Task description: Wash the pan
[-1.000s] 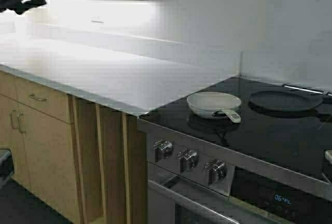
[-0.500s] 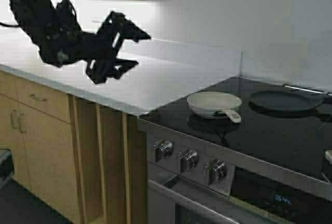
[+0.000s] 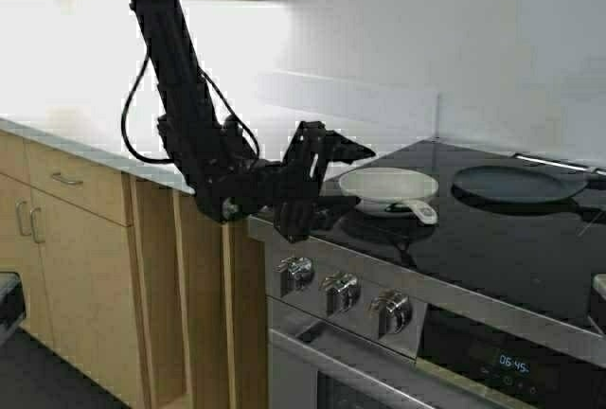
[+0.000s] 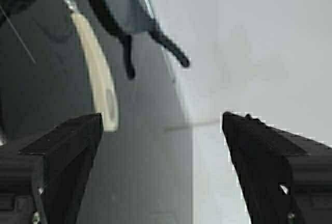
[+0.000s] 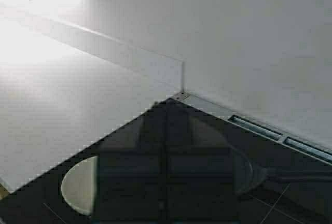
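Black glass cooktop [image 3: 492,257] beside a white counter [image 3: 114,115]: your left arm reaches for the pan's handle.

On this cooktop the small cream-white round frying pan [image 3: 386,185] sits at the near left burner, its short cream handle [image 3: 418,210] with a hole at the end pointing toward the front, and the larger flat black griddle pan [image 3: 519,183] lies near it on the right, apart. Your left gripper [image 3: 327,174] hovers just beside the pan's left rim with its jaws spread wide and nothing between them. In the left wrist view the handle [image 4: 98,81] lies toward one finger [image 4: 57,154], not in the middle of the gap, so I think you should shift sideways until the handle is centered, lower gently to the glass, and close only then. Grip near the end hole, I suggest, so the pan does not tilt. The right gripper is seen shut in the right wrist view.
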